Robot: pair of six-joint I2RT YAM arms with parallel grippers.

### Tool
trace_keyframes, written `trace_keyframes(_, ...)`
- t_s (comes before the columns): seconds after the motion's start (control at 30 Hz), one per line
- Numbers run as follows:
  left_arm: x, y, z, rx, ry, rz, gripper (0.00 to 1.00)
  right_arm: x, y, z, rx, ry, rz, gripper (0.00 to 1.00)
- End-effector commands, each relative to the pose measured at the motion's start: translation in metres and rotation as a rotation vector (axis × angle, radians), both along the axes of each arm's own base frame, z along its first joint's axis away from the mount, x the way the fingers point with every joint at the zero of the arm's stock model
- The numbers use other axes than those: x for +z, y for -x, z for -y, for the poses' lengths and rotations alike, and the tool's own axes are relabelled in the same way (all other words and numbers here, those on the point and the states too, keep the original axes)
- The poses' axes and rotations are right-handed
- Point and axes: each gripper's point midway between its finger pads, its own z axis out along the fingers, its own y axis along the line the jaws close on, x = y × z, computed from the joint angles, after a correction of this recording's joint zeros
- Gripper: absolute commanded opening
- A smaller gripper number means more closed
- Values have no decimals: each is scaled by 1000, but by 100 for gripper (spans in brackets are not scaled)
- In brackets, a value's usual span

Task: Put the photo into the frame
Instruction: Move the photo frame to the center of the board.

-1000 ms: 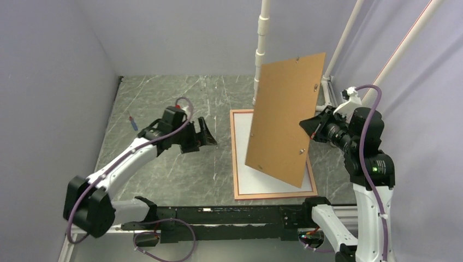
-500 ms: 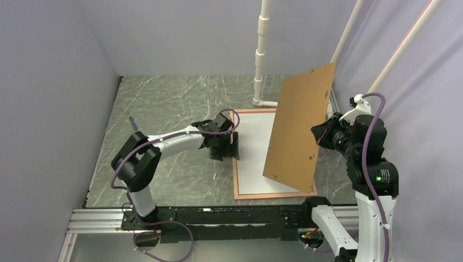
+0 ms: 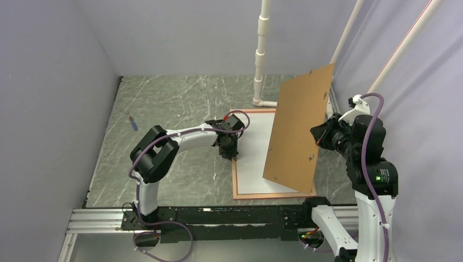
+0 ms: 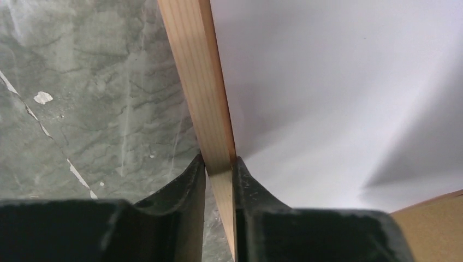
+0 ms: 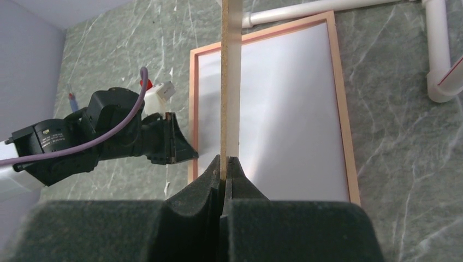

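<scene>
The grey-green marble table (image 3: 164, 103) is closed in by pale walls. On its right half, close to the near edge, I see the frame (image 3: 262, 195) lying flat, and the photo (image 3: 255, 147) lies inside it with the white back up. My left gripper (image 4: 218, 161) is clamped on the left rail of the frame, one finger on each side. My right gripper (image 5: 224, 161) pinches the brown backing board (image 3: 297, 131), which stands tilted over the right side of the frame.

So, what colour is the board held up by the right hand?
The board is plain light brown; the top external view shows it best.
</scene>
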Motion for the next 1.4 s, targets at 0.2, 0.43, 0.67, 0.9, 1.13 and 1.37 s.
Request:
trace_keyframes(0.2, -2, 6, -31, 22, -116, 8, 0, 30, -10, -20, 110, -43, 152, 0)
trace_keyframes(0.43, 13, 4, -67, 129, -104, 45, 0, 25, -11, -28, 157, -63, 148, 0)
trace_keyframes(0.67, 17, 10, -102, 214, -112, 62, 0, 20, -13, -34, 184, -80, 145, 0)
trace_keyframes(0.9, 11, 15, -117, 241, -100, 60, 0, 15, -15, -38, 203, -101, 135, 0)
trace_keyframes(1.13, 18, 11, -114, 202, -76, 82, 41, 16, -14, -40, 211, -107, 135, 0)
trace_keyframes(1.37, 34, 9, -127, 239, -75, 134, 86, 18, -11, -43, 231, -117, 139, 0)
